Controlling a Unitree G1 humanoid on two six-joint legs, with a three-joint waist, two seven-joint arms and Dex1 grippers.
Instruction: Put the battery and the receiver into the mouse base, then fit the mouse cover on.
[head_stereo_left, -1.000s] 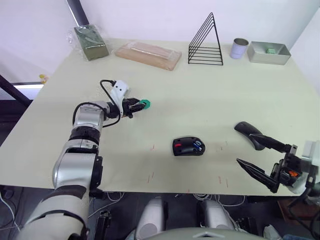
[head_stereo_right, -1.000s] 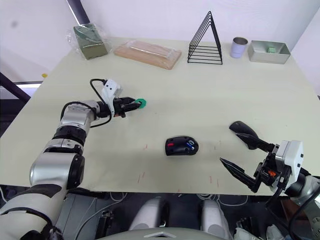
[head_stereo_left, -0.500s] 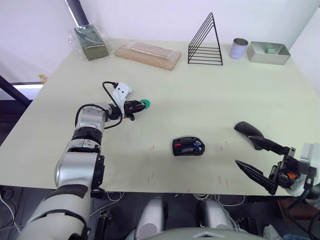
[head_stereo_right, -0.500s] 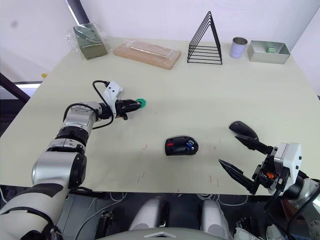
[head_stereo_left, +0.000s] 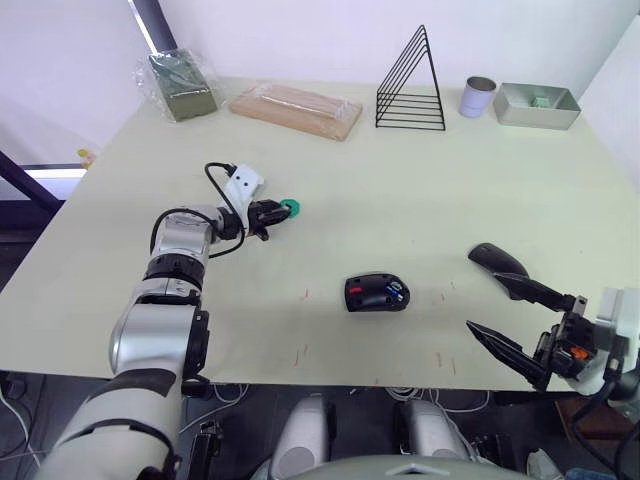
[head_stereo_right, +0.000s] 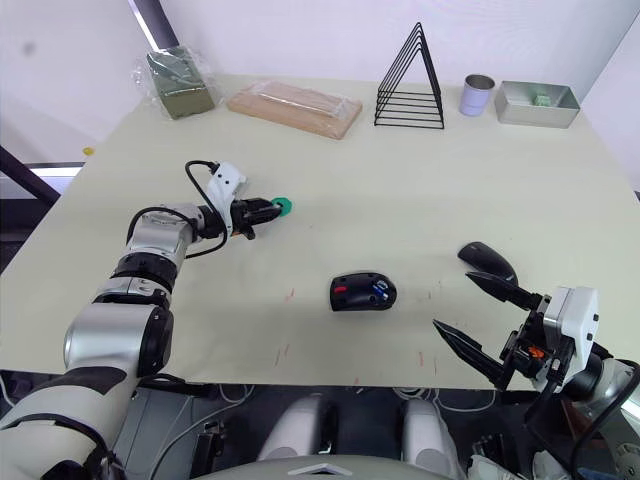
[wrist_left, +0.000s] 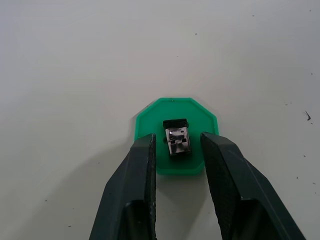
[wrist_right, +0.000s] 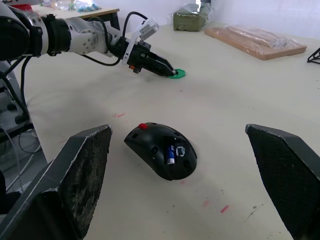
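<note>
The left pincer (wrist_left: 177, 150) has stayed in place at the green disc (wrist_left: 176, 135). Its two fingers (wrist_left: 142, 165) now sit on either side of the receiver (wrist_left: 178, 137), with gaps between, not pinching it. A second ago the tips were already at the disc.

The right pincer (head_stereo_left: 515, 315) has barely moved. It stays wide open.
</note>
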